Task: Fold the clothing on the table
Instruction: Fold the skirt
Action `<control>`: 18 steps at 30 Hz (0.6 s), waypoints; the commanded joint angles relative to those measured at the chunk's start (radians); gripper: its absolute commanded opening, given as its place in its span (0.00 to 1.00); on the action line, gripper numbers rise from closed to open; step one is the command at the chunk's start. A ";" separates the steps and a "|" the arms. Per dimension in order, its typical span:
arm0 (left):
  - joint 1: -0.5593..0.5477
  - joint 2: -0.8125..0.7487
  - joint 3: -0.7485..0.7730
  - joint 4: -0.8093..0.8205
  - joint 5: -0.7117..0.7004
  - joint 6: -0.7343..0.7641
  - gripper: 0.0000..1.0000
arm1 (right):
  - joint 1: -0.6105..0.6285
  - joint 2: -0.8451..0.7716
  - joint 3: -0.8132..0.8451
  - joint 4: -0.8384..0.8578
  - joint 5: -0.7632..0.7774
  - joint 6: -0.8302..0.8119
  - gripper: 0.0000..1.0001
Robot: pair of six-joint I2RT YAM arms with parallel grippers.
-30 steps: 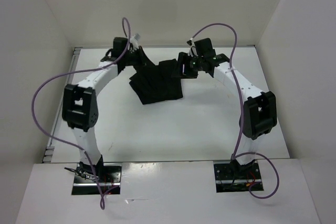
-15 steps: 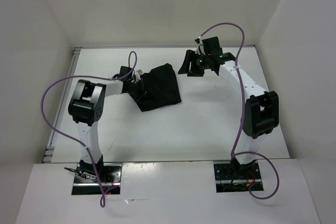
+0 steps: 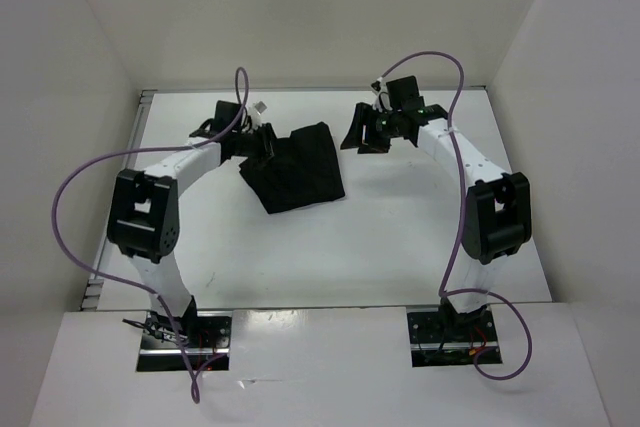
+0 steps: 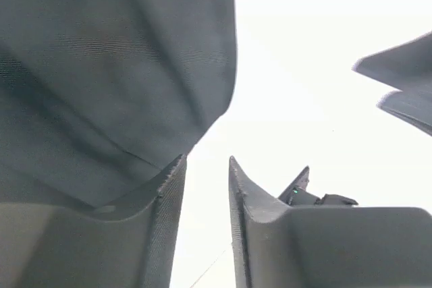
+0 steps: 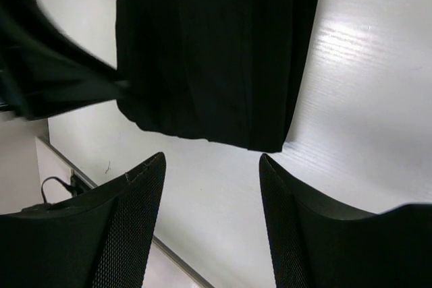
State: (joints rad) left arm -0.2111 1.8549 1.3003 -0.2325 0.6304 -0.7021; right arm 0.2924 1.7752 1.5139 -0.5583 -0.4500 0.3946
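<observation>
The clothing is a black folded square lying flat on the white table, left of centre at the back. My left gripper sits at its far left corner; in the left wrist view the gripper is open with only bright table showing in the gap, and the clothing lies just past its left finger. My right gripper hovers just right of the garment's far right corner. In the right wrist view it is open and empty, with the clothing ahead of its tips.
White walls enclose the table on the left, back and right. A metal strip runs along the table's left edge. Purple cables loop off both arms. The arm bases stand at the near edge.
The left gripper carried the lifted cloth edge forward and laid it over the rest, then opened and let go, drawing back to the far left corner. The right gripper barely moved.
</observation>
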 commanded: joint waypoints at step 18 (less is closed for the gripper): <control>-0.007 -0.007 -0.228 -0.042 -0.103 0.050 0.00 | -0.027 0.030 -0.031 0.001 -0.033 -0.059 0.63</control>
State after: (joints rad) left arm -0.2131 1.7962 1.0843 -0.2657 0.5854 -0.6807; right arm 0.2829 1.8061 1.4960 -0.5613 -0.4709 0.3573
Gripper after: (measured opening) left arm 0.008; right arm 0.631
